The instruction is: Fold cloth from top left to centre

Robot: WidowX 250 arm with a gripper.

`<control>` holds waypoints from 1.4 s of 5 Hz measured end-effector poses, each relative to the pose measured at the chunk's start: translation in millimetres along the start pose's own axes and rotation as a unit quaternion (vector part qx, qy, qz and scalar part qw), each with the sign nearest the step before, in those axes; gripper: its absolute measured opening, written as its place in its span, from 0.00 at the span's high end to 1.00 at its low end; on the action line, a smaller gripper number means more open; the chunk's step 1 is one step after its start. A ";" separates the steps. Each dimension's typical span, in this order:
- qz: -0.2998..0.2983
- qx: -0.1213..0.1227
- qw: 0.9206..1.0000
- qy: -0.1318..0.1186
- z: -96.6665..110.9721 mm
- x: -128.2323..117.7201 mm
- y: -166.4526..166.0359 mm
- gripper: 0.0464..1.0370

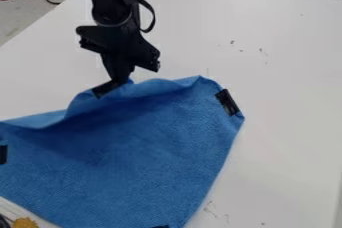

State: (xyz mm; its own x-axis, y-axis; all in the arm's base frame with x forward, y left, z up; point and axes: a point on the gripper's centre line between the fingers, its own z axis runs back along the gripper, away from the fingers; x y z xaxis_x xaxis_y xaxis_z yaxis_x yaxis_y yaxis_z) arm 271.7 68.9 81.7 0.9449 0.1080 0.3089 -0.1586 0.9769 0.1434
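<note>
1. Camera view: the blue cloth [139, 154] lies over the lower left of the white table [284, 79], its upper edge raised in a soft ridge and the body spread below.
2. Gripper [119, 80]: at the upper edge, fingers closed together, pinching the material. The exact depth of the bite cannot be told.
3. Markings: a black patch [228, 102] sits near the right-hand corner; a dark strip [105, 88] shows at the pinch. Whether the strip belongs to the cloth or to a fingertip cannot be confirmed.
4. Weight: judged light. One pinch should bear the raised part without strain.
5. Stiffness: judged low. The material sags to either side of the hold and rolls into waves; it will not carry a crease by itself, so the trailing part is likely to drag.
6. Surface: finely textured, judged grippy between the fingers and not slippery. Breakage is no concern; bunching is.
7. Hold point: the pinched place at the upper edge is judged serviceable for the fold. Should a regrasp be needed, take the upper left corner material, shallow and near the hem, one layer only.
8. Advice: carry low towards the centre, then lay down gently before release.
</note>
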 end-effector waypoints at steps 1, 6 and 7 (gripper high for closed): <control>0.014 -0.014 1.000 0.003 6.2 -27.9 -19.8 0.99; -0.031 -0.043 0.998 0.046 4.5 -28.2 -43.1 0.02; -0.047 -0.036 0.997 0.049 2.9 -17.4 -42.4 0.03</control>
